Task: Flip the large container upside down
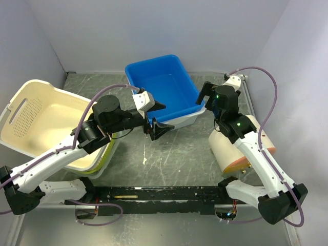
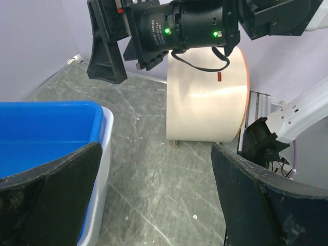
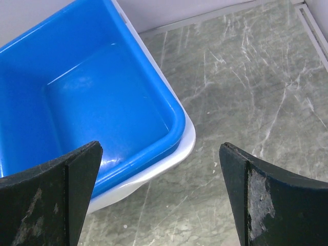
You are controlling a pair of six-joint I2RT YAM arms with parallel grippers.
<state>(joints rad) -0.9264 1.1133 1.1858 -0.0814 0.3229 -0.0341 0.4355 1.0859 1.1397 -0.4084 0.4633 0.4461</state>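
Grey marbled tabletop carries the large container (image 1: 31, 118), mouth up, at the left. Left gripper (image 1: 168, 116) and right gripper (image 3: 160, 154) gape empty near the blue tub (image 1: 164, 84). The left should likely reach the container's rim, pinch it firmly, and tip it over.

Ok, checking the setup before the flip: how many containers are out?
At least 6: cream basket at left stacked on a green one and a whitish one, blue tub at centre back nested in a white tub, round cream bin lying at right.

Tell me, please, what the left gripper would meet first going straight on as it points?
The left gripper would probably meet the cream cylinder, past bare table; the right arm hangs above that line.
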